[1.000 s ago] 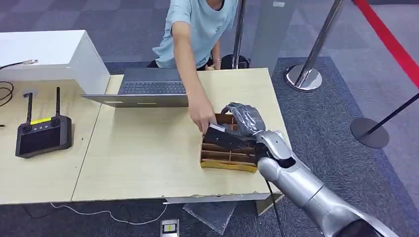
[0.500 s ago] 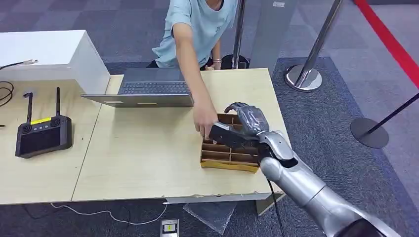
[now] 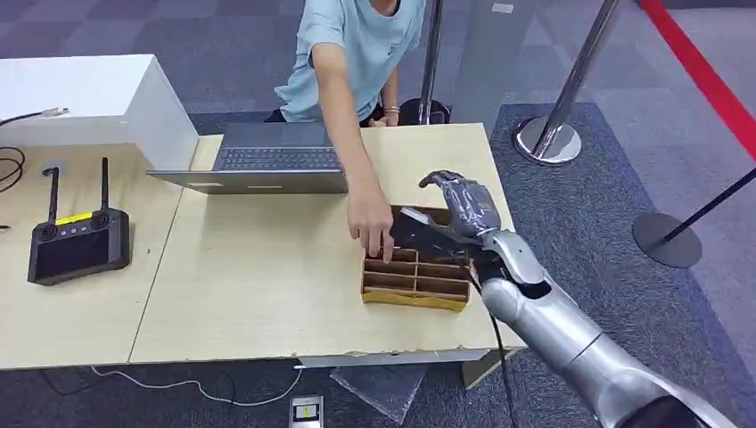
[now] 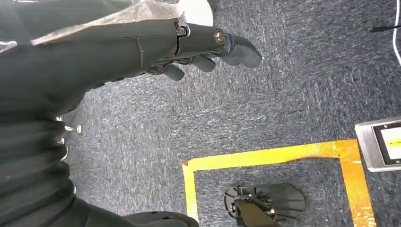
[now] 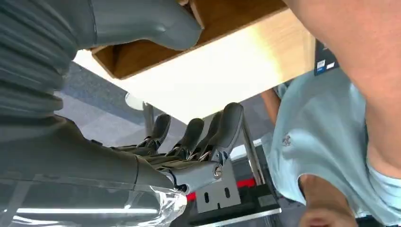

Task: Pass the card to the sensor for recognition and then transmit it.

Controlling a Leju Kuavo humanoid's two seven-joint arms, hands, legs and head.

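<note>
A: What has changed over the last second?

B: In the head view the right hand has lifted a little and drifted away from the robot, so it now hovers over the far end of the cardboard box on the desk. The person's hand has stayed at the left side of the box, fingertips pointing down into one of the slots.

A: Is the robot holding the card?

B: I can't say for sure. A flat dark shape juts from the right hand toward the person's hand; it may be the card, or it may just be the thumb. In the right wrist view the fingers are spread and extended with nothing clearly between them, and the thumb sits against the edge of the box. So whether the hand is clamped on anything, I cannot tell.

A: And the other hand?

B: The left hand hangs over the carpet, fingers loosely apart, holding nothing.

A: What does that mean for the job?

B: My guess is a pick or handover at the box is underway; the sensor step hasn't begun.
</note>
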